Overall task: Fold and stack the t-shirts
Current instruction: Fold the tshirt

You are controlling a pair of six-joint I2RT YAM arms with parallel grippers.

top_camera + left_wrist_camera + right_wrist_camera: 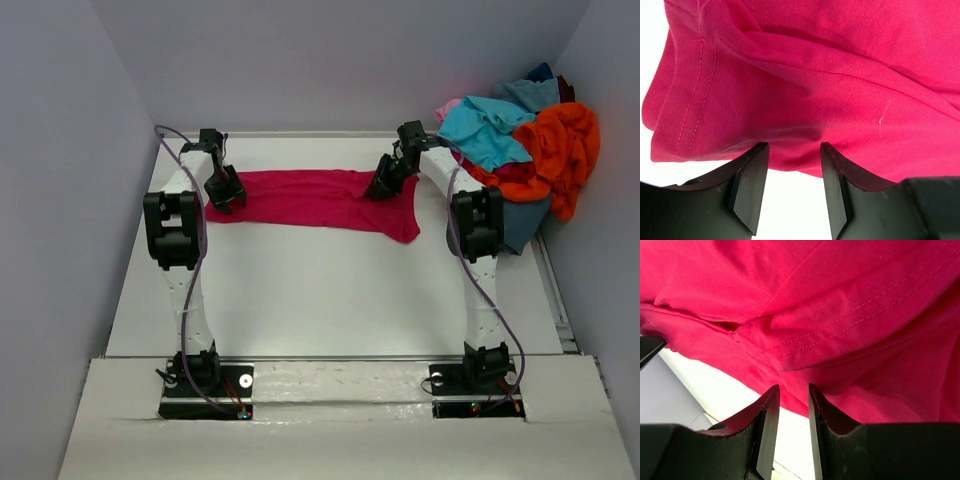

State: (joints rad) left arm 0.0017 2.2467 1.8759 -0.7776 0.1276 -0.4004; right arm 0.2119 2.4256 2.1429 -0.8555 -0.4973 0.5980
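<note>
Two arms reach out and dip at the wrist, one over each end of a crimson t-shirt [310, 200] spread on the surface [330, 290]. The left fingers [747, 185] stand apart, the hem just past their tips. The right fingers [767, 435] show a narrower gap with no cloth in it. A heap [525, 150] of other shirts lies beyond the right fingers, to their right.

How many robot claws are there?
2. The left gripper is at the left end of the crimson t-shirt, and the right gripper is near its right end. None seem hidden.
</note>
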